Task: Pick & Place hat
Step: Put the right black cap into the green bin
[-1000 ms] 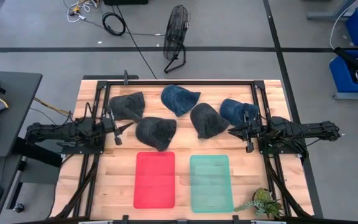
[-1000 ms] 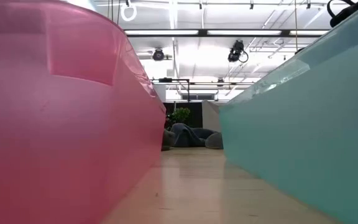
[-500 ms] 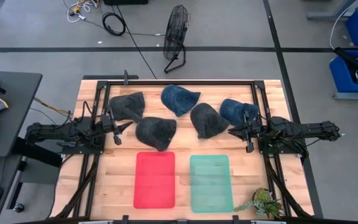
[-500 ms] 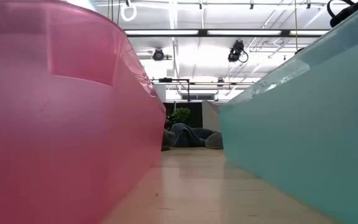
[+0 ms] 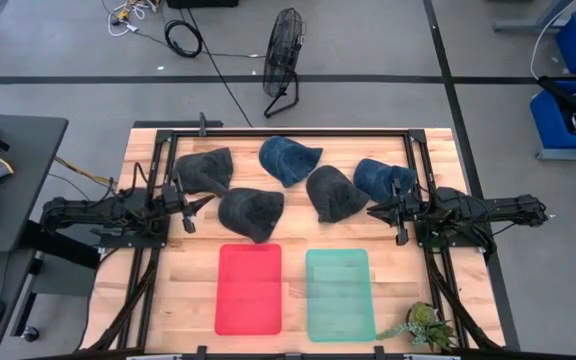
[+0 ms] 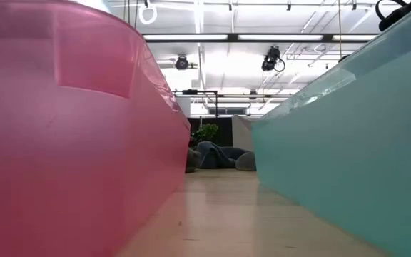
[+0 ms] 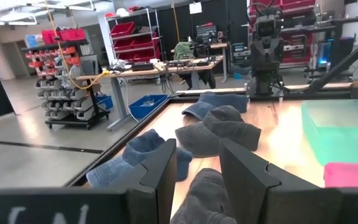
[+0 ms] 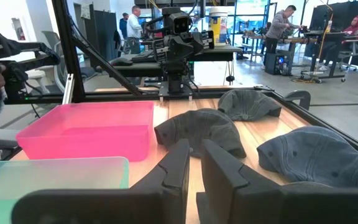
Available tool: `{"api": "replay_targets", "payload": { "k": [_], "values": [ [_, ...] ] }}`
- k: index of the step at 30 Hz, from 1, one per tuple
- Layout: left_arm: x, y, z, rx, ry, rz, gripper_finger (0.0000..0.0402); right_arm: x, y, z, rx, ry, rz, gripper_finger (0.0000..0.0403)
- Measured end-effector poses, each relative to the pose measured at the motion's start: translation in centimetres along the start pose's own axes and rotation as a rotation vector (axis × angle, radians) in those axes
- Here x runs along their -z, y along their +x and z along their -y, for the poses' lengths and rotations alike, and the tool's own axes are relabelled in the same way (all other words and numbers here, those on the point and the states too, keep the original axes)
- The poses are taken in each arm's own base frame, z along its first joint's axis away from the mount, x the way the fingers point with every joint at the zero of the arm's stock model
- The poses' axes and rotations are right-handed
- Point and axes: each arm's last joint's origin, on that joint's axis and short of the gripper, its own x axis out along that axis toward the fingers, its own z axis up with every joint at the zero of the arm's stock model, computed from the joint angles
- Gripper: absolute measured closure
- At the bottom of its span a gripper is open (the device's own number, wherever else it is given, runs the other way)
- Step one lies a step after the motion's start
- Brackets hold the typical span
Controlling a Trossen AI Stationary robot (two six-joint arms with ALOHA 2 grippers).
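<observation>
Five caps lie crown up on the far half of the wooden table: a dark grey cap (image 5: 204, 171), a blue cap (image 5: 290, 159), a dark grey cap (image 5: 250, 213), another dark grey cap (image 5: 334, 193) and a blue cap (image 5: 383, 177). My left gripper (image 5: 194, 209) (image 7: 197, 177) hovers open just left of the middle grey cap (image 7: 207, 196), its fingers pointing right. At the table's right, my right gripper (image 5: 380, 211) (image 8: 196, 168) points left toward the grey cap (image 8: 197, 130), beside the blue cap (image 8: 316, 155). Only a narrow gap shows between its fingers.
A red tray (image 5: 249, 288) and a teal tray (image 5: 340, 294) sit side by side on the near half of the table; both fill the low view, red tray (image 6: 63, 128) and teal tray (image 6: 355, 143). A small plant (image 5: 425, 325) stands at the near right corner. People are in the room beyond the table.
</observation>
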Motion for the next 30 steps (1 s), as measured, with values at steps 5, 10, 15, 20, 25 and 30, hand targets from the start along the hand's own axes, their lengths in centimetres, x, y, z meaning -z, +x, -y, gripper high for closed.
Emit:
{"api": "replay_targets", "payload": {
  "k": [5, 10, 15, 20, 25, 30],
  "values": [
    [-0.04, 0.00, -0.01, -0.002, -0.013, 0.004, 0.0275, 0.01, 0.00, 0.00, 0.000, 0.000, 0.000, 0.0358],
    [-0.20, 0.00, -0.05, -0.010, -0.009, 0.018, 0.0275, 0.00, 0.00, 0.00, 0.000, 0.000, 0.000, 0.0358],
    [-0.22, 0.00, -0.06, -0.011, -0.010, 0.020, 0.0275, 0.00, 0.00, 0.00, 0.000, 0.000, 0.000, 0.0358],
    [-0.21, 0.00, -0.06, -0.011, -0.008, 0.019, 0.0275, 0.01, 0.00, 0.00, 0.000, 0.000, -0.001, 0.0358],
    [-0.16, 0.00, -0.05, -0.011, -0.007, 0.014, 0.0275, 0.01, 0.00, 0.00, 0.000, 0.000, 0.000, 0.0358],
    [-0.13, 0.00, -0.05, -0.012, -0.061, 0.011, 0.0275, 0.00, 0.00, 0.00, 0.000, 0.000, 0.000, 0.0358]
  ]
}}
